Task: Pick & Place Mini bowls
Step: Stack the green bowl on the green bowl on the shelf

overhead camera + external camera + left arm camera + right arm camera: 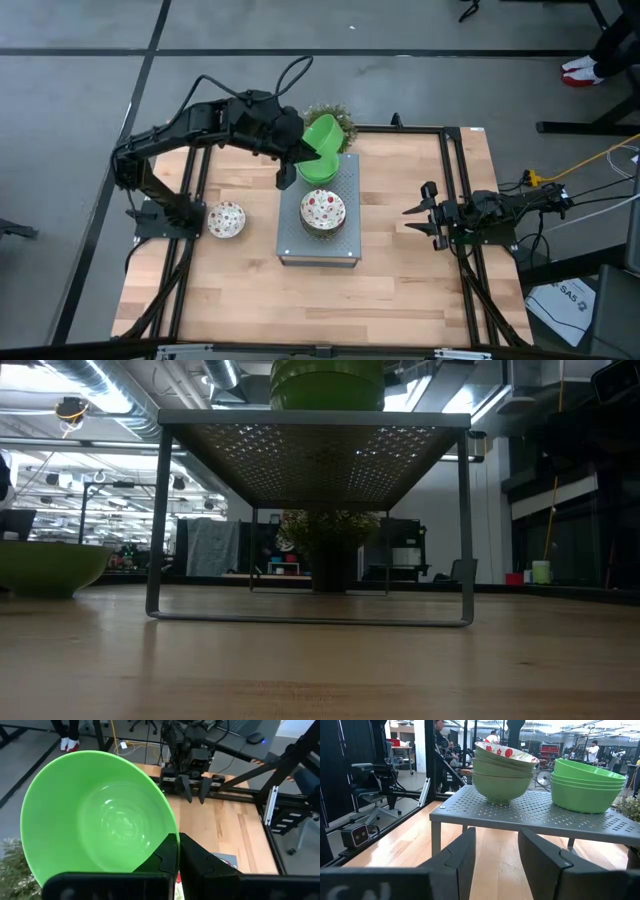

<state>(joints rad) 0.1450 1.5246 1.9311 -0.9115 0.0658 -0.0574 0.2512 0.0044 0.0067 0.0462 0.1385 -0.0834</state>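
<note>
My left gripper (300,150) is shut on a plain green mini bowl (322,136) and holds it over the far end of the grey perforated rack (348,190). Below it, a stack of green bowls (587,785) stands on the rack. Beside that stands a stack topped by a white red-speckled bowl (323,210). One more speckled bowl (227,218) rests on its base on the table, left of the rack. My right gripper (420,215) stands open and level at the table's right side, with nothing between its fingers. My left gripper pinches the green bowl's rim (171,836), one finger (162,857) on the inside of the wall and the other (202,862) outside. The fingers come from the table's left, slanting down. The bowl is lifted clear and tilted, with its hollow toward the wrist.
A small bushy potted plant (335,113) stands just beyond the rack's far edge, close to the held bowl. Black frame rails (455,190) run along both table sides. Bare wood lies near the front edge (320,300).
</note>
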